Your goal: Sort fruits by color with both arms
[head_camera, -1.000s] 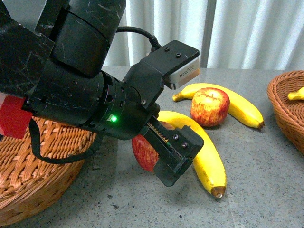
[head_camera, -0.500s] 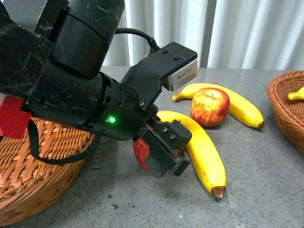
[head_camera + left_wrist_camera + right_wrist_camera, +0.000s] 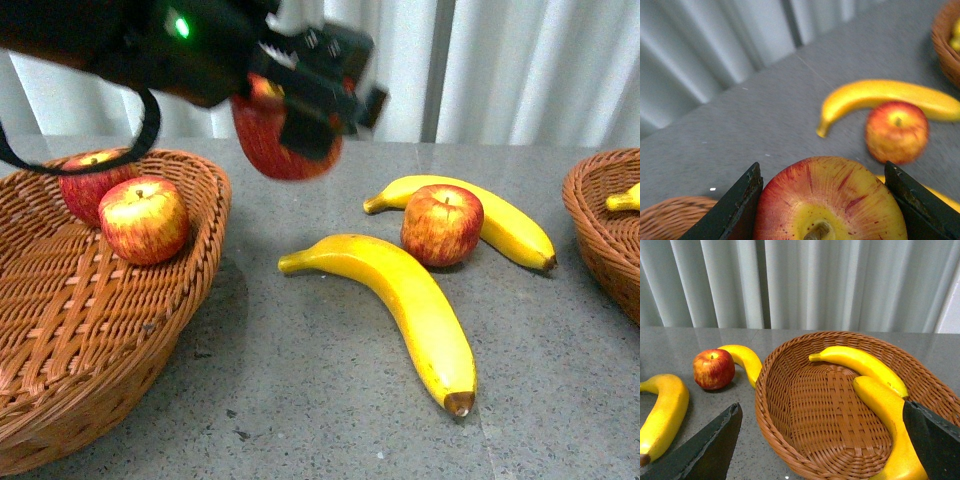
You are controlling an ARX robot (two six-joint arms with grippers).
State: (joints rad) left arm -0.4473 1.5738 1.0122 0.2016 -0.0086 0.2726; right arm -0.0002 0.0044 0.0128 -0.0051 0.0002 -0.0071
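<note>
My left gripper (image 3: pixel 300 110) is shut on a red apple (image 3: pixel 272 145), lifted above the table beside the left wicker basket (image 3: pixel 60 330). The held apple fills the left wrist view (image 3: pixel 830 205) between both fingers. Two apples (image 3: pixel 143 219) lie in the left basket. One apple (image 3: pixel 441 224) and two bananas (image 3: pixel 410 305) lie on the table. My right gripper (image 3: pixel 822 440) is open above the right basket (image 3: pixel 790 435), which holds two bananas (image 3: pixel 860 362); its fingers (image 3: pixel 705 447) are wide apart. The right arm is out of the front view.
The grey table (image 3: pixel 300 400) runs to white curtains (image 3: pixel 520 70) at the back. The right basket's rim (image 3: pixel 600 235) shows at the front view's right edge with a banana tip inside.
My left arm has lifted the apple off the table from beside the near banana and carried it up and leftward toward the left basket, uncovering that basket and its two apples.
</note>
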